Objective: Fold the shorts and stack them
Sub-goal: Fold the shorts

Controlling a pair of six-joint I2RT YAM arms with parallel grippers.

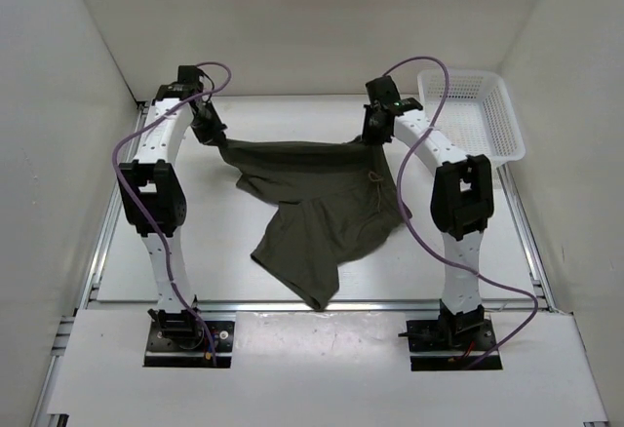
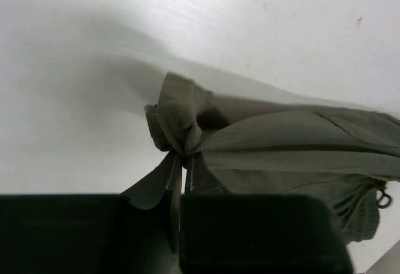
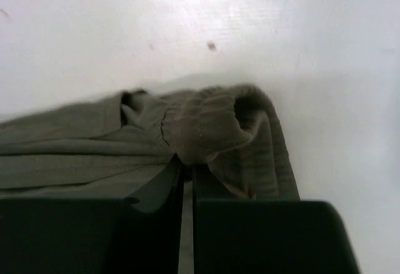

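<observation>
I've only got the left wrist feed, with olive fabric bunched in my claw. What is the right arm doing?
Observer: The right claw is shut on the opposite end of the shorts, at the waistband.
Operator: Is the fabric hanging free?
Observer: The waistband spans from it to the left claw; the legs trail onto the table.
Operator: And the basket?
Observer: The white mesh basket stands at the far right corner, apart from the shorts.

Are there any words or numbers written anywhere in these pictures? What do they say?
None can be read.
No words, numbers or logos show on the shorts, the white mesh basket, the left arm or the right arm.
Any marks on the base plates are too small to read.
</observation>
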